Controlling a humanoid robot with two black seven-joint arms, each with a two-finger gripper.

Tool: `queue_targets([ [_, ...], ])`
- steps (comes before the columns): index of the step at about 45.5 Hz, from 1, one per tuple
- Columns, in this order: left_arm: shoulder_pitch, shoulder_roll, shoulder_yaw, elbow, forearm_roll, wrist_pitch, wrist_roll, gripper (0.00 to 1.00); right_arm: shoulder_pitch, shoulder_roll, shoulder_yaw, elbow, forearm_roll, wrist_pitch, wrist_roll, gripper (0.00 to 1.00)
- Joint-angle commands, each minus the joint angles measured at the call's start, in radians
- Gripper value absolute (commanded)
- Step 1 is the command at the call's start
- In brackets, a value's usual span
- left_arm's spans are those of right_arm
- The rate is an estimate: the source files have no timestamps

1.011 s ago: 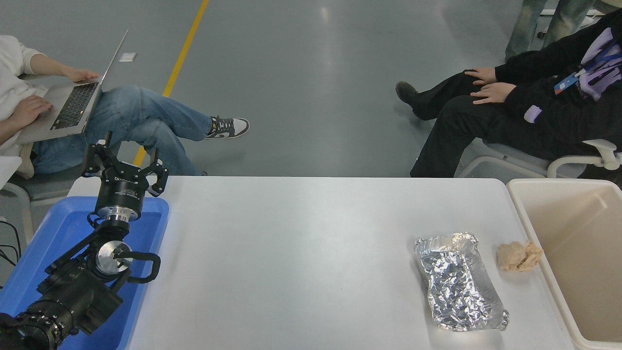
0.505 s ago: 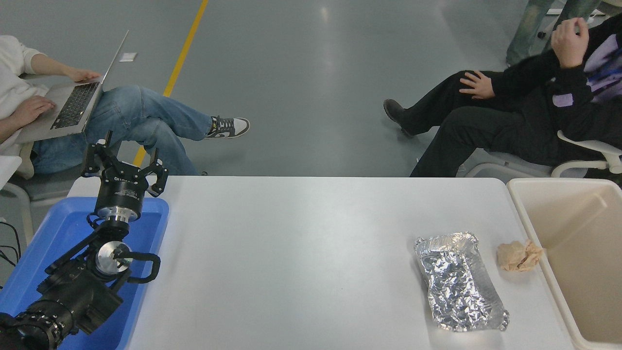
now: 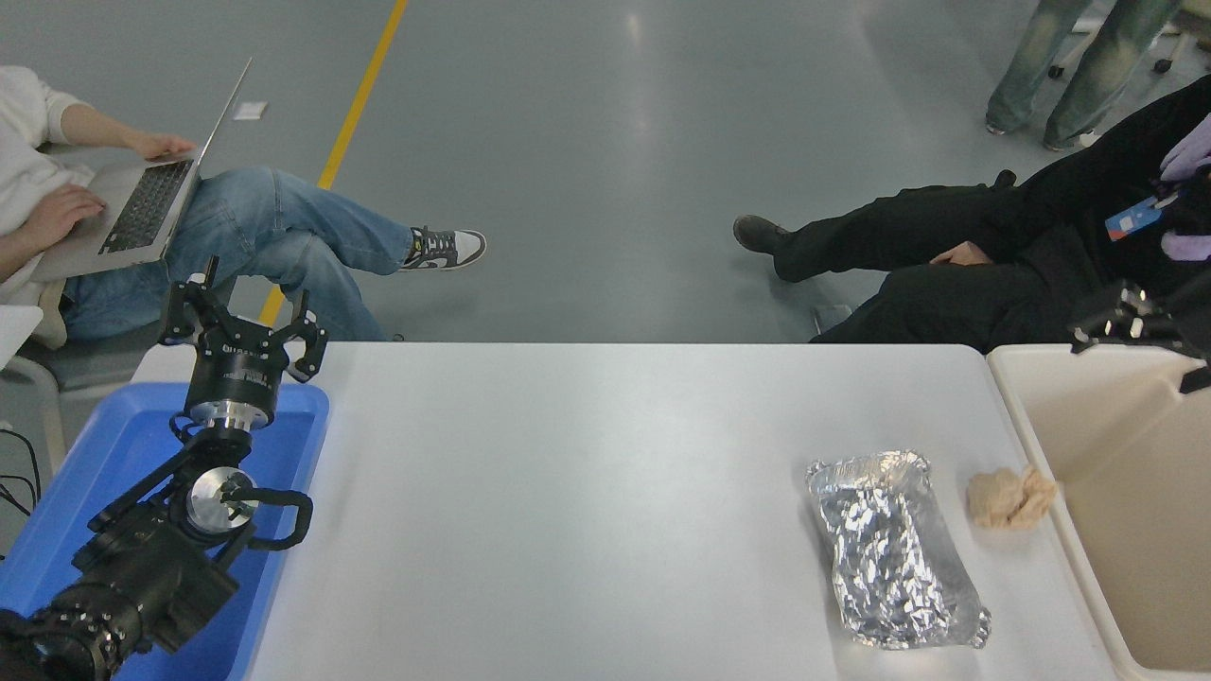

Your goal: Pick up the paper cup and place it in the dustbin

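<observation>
The beige dustbin [image 3: 1041,445] stands at the table's right edge, and the part of its inside that shows is bare. No paper cup shows anywhere in view. My right gripper [image 3: 1112,323] comes in from the right edge, just over the dustbin's far rim. Only a small black part of it shows, and nothing is seen in it. My left gripper [image 3: 244,317] is parked open and empty over the blue tray [image 3: 123,445] at the lower left.
A crumpled foil tray [image 3: 889,549] lies on the white table [image 3: 587,492] near the right. A crumpled tan paper ball [image 3: 1010,497] lies beside the dustbin's wall. A person with a laptop [image 3: 142,203] sits at far left, a person in black [image 3: 993,265] at far right.
My right gripper has come into view at the right edge over the dustbin's far rim. The person in black has shifted and lowered the raised hand. The left arm has not moved.
</observation>
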Motion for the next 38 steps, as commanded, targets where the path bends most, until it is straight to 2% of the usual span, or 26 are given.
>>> queue_targets([
  [1, 0.001, 0.0, 0.0, 0.001, 0.0, 0.0, 0.0, 0.99, 0.165, 0.206, 0.004, 0.015, 0.079, 0.12, 0.0, 1.0],
  [7, 0.001, 0.0, 0.0, 0.001, -0.002, 0.0, 0.0, 0.99, 0.194, 0.27, 0.03, 0.021, 0.091, 0.12, 0.0, 1.0],
  [38, -0.001, 0.0, 0.0, -0.001, 0.0, 0.0, 0.0, 0.99, 0.254, 0.297, -0.004, 0.08, 0.091, 0.12, 0.0, 1.0],
])
